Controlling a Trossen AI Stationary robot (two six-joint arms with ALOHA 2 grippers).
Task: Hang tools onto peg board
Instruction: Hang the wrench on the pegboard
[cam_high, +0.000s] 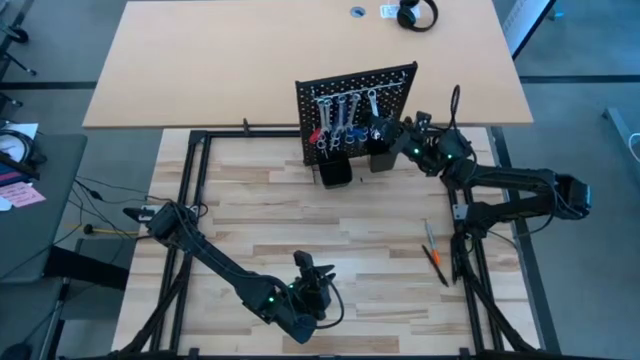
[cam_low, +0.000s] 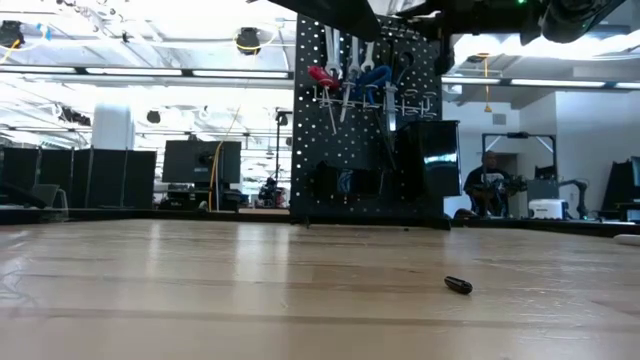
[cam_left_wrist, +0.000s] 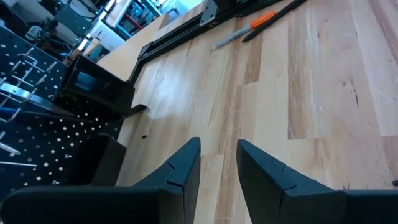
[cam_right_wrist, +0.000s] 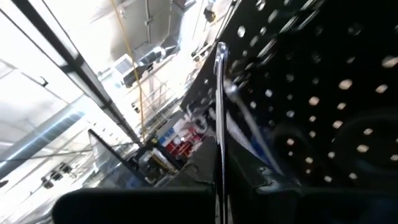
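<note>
High view shows the right claw pinched closed at the peg board, which stands upright at the tabletop's far edge, black and perforated, hung with silver wrenches, red and blue handles. The left claw hovers part-open near the front, an orange pen and a black pen lying well apart; no writing is readable.

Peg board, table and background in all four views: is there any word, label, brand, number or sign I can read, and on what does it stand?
None can be read.
White label on the far tan table: print too small to read.
Pink note at the left edge of the high view: marks too small to read.
Peg board and its hanging tools: no lettering shows.
Orange pen and black pen on the wooden table: no print shows.
</note>
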